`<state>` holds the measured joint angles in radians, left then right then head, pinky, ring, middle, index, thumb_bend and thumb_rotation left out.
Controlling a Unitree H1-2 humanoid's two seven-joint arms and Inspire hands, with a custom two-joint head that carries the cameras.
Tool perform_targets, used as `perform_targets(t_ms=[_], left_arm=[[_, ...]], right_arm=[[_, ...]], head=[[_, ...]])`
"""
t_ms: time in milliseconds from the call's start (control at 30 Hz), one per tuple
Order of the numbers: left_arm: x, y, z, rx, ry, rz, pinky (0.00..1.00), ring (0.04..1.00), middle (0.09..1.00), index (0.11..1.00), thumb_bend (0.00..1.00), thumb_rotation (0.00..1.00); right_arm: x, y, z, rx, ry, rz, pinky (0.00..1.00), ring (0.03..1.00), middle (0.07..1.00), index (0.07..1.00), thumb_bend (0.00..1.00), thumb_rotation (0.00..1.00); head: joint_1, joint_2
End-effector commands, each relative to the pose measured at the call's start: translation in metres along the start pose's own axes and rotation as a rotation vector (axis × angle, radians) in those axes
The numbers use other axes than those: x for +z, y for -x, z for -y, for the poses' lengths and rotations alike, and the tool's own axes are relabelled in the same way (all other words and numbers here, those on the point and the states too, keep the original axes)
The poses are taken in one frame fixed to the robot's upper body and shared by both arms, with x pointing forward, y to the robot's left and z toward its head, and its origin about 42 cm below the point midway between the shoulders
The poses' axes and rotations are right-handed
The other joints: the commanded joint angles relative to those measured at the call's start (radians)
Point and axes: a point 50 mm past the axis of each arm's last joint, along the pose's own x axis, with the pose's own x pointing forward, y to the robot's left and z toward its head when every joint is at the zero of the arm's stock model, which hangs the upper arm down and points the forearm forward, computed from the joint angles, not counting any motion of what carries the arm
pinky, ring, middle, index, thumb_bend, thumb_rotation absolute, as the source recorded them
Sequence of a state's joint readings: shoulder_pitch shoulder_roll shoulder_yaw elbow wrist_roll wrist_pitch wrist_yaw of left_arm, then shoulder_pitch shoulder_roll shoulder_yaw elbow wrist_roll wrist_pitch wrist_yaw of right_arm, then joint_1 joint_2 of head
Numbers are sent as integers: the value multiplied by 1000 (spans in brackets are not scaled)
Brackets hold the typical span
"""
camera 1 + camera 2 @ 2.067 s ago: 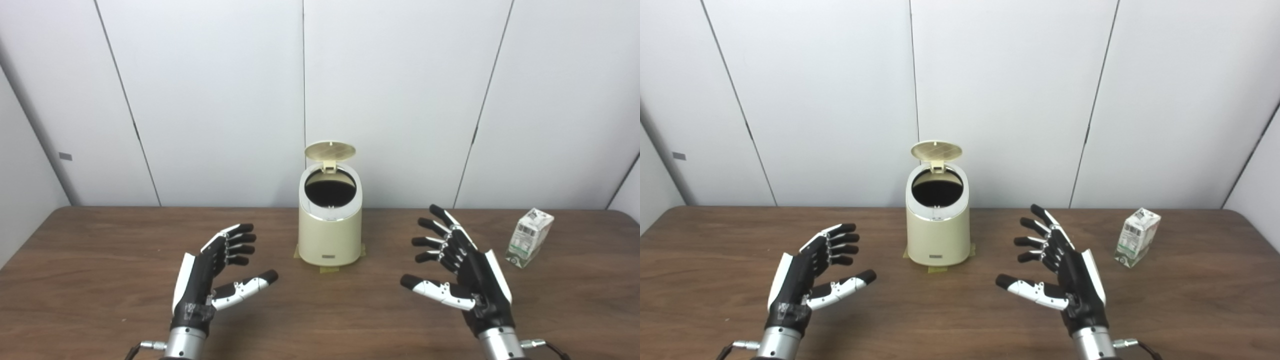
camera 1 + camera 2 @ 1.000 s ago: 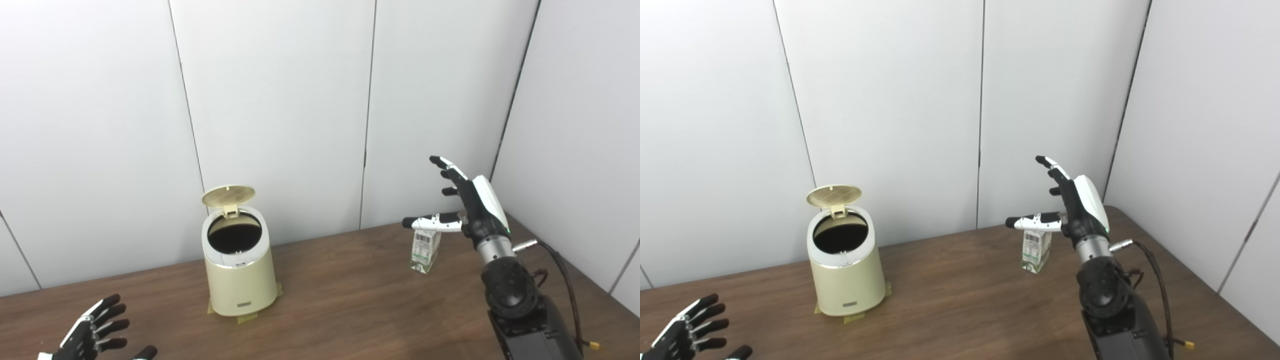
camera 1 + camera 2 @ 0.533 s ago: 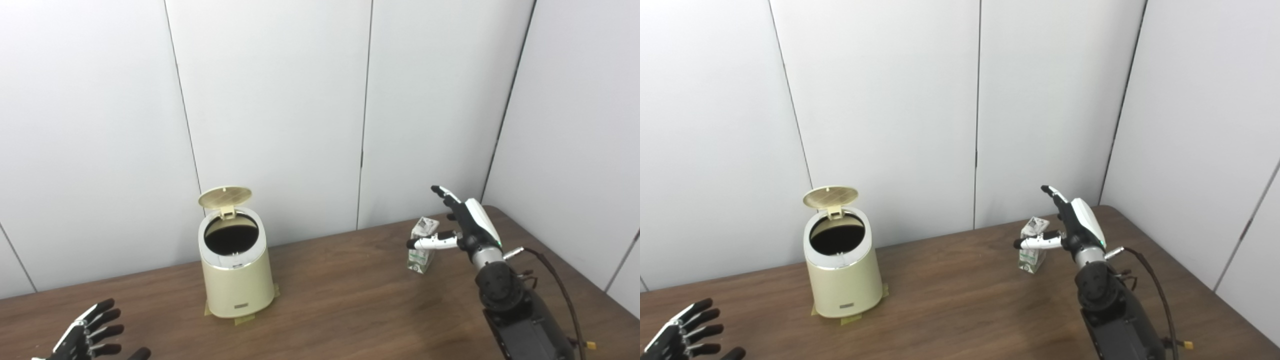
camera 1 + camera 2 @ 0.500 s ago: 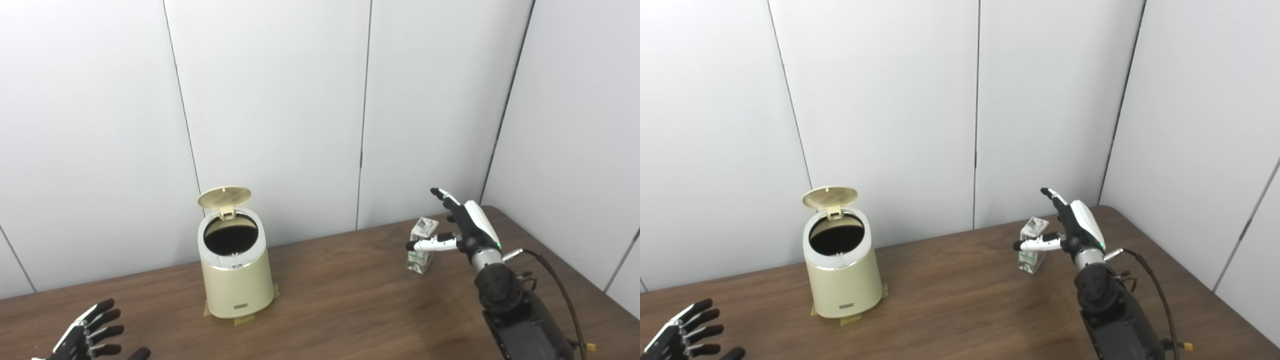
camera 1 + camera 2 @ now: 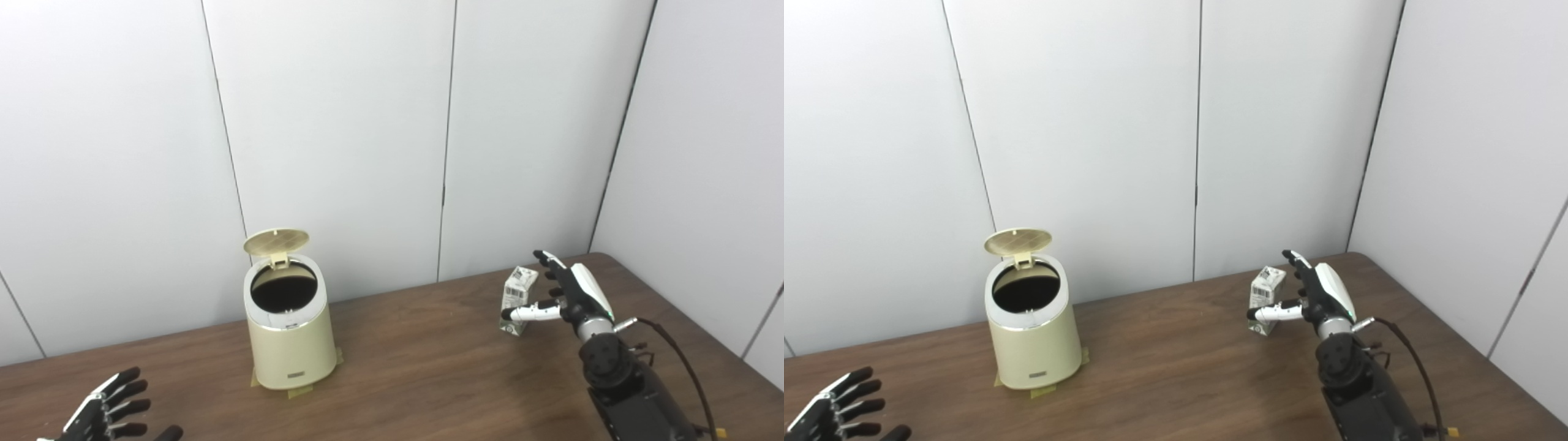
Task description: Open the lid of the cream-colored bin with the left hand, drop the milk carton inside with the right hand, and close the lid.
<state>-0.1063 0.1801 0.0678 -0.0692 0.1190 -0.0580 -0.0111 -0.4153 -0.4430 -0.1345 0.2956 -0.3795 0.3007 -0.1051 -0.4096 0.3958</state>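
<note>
Wooden table (image 5: 429, 367), cream-colored bin (image 5: 289, 334) lid (image 5: 275, 241) up.
Right hand (image 5: 566, 294) spread, ungripped: milk carton (image 5: 517, 294) between thumb and fingers (image 5: 542, 257); left hand (image 5: 107, 410) splayed, empty.

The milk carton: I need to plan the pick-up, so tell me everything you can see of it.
The milk carton is a small gable-topped box, white with green and dark print, apparently paperboard. It stands on the brown table, leaning slightly, far right of the open cream-colored bin. The right hand is open around it, thumb across its front low down, fingers behind. Whether they touch is unclear.
</note>
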Motion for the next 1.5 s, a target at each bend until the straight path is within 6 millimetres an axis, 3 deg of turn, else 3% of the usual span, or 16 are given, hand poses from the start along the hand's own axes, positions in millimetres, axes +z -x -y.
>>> perform_targets(t_ms=[0,133,433,1200,1467], left_arm=[[19,-12,-6,-5,-16,86,621,738,800,825,679,68],[21,-11,-4,-16,-7,88,621,740,800,828,657,24],[23,-9,-2,-25,-5,95,611,729,790,825,642,8],[30,-8,-2,-38,-3,99,615,727,795,826,639,0],[32,-9,-3,-38,-15,99,625,730,794,826,634,0]], right_arm=[[21,-11,21,-109,-15,90,718,851,893,901,865,197],[12,-12,7,-154,-97,61,692,807,863,863,826,154],[3,-14,-15,-175,-145,33,642,734,800,830,839,214],[7,-13,-23,-168,-169,40,669,759,813,814,842,195],[18,-12,-23,-187,-174,63,608,698,777,808,805,161]], head=[[-1,2],[0,6],[-2,18],[5,40],[6,44]])
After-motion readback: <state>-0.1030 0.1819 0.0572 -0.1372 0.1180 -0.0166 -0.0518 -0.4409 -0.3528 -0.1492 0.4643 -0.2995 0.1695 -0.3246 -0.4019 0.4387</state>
